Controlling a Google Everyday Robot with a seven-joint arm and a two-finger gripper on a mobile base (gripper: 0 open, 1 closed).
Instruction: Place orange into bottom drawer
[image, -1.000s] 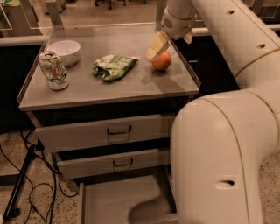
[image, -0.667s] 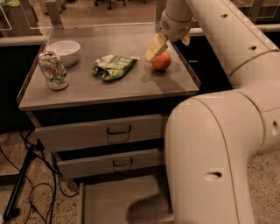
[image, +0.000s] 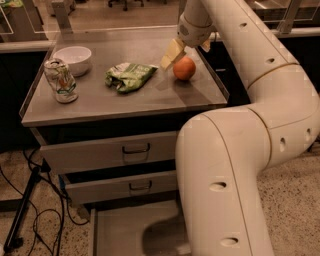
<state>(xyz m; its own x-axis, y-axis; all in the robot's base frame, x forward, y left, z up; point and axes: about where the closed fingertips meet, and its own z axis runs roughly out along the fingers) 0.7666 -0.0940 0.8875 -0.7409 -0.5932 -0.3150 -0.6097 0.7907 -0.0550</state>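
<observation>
- Camera view shows the small round orange fruit (image: 184, 69) resting on the grey metal cabinet top (image: 125, 102), right of centre in the upper part of the frame, near the top's right edge.
- Being round and smooth, it could roll toward that edge if one finger touches it first.
- An off-centre grip could squeeze it out sideways toward the crumpled green snack bag (image: 129, 76).
- The deep grey bottom drawer (image: 125, 225) stands pulled out at the bottom of the frame. The arm's bulky white elbow overhangs it, so I judge the way down tight.
- The cream two-finger gripper (image: 186, 56) hangs just above the fruit, jaws spread wide and holding nothing, the left finger slanting down beside it.
</observation>
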